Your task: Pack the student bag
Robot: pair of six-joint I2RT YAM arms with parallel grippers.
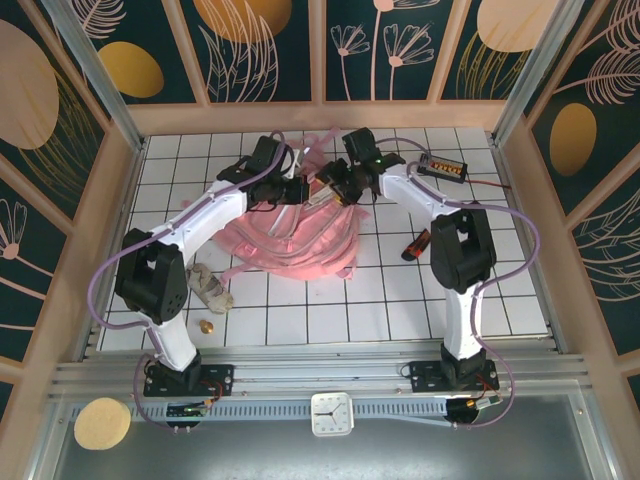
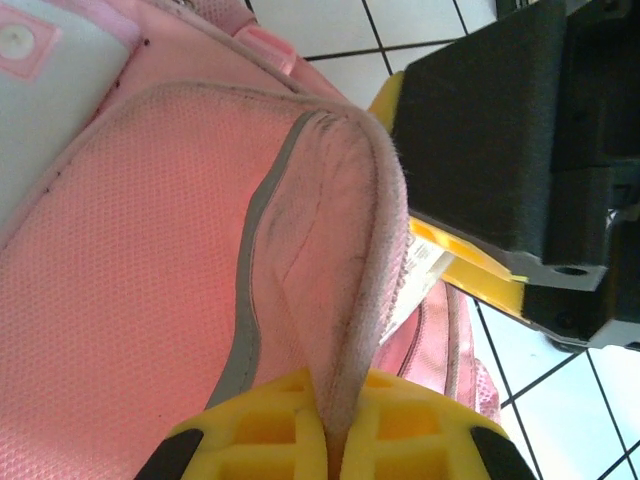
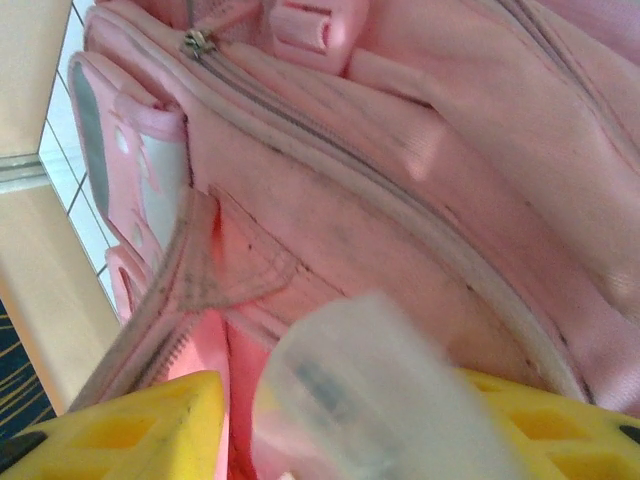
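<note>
The pale pink student bag [image 1: 300, 245] lies in the middle of the tiled table, and both grippers meet at its far end. My left gripper [image 2: 335, 400] is shut on the bag's piped rim [image 2: 375, 230], pinching the fabric fold between its yellow fingers and holding it up. My right gripper [image 3: 340, 392] hovers at the zipped opening [image 3: 300, 130] with its jaws apart. A blurred translucent white tube [image 3: 375, 385] sits between them, with a gap on its left side. In the top view the left gripper [image 1: 297, 190] and right gripper [image 1: 340, 190] stand close together.
A red and black item [image 1: 417, 244] lies right of the bag, and a black device with orange marks [image 1: 443, 166] sits at the back right. A crumpled beige item [image 1: 212, 288] and a small brass piece [image 1: 207, 326] lie front left. Wooden walls [image 1: 130, 190] enclose the table.
</note>
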